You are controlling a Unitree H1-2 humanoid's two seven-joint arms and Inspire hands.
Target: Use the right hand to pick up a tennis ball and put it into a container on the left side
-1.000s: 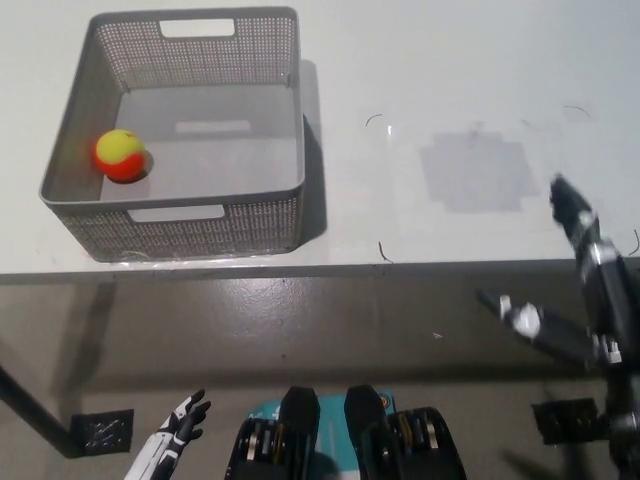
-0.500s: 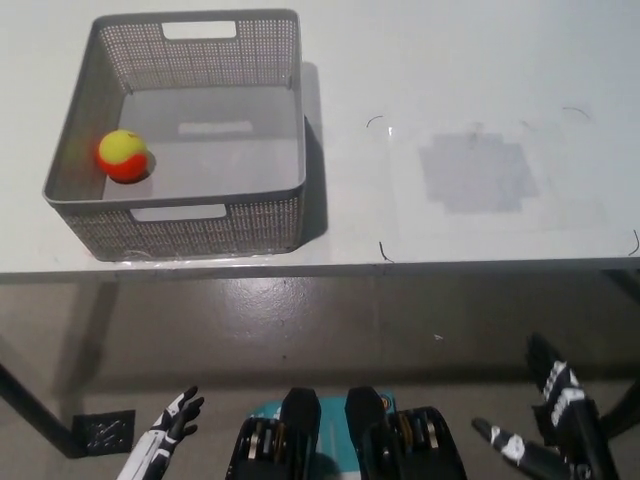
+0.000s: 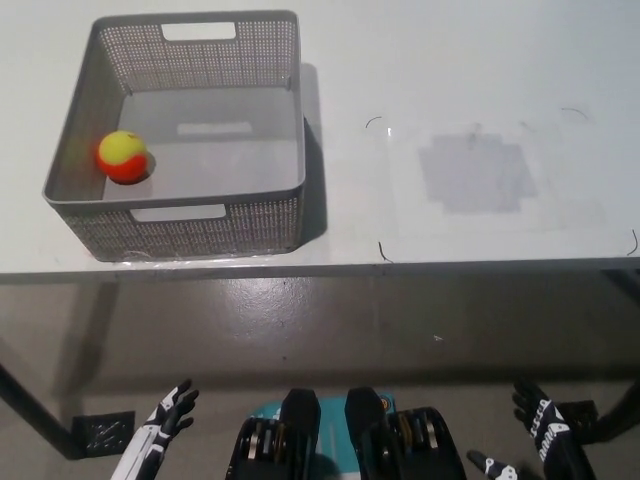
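Tennis ball: I see it lying inside the grey mesh basket, against its left wall.
Right hand: black, low at bottom right below the table edge, fingers spread, holding nothing.
Left hand: white, bottom left, fingers apart, empty.

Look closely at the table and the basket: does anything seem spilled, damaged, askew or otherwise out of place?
Nothing stands out. The tennis ball lies inside the grey basket, which sits upright on the white table; no spill or damage shows.
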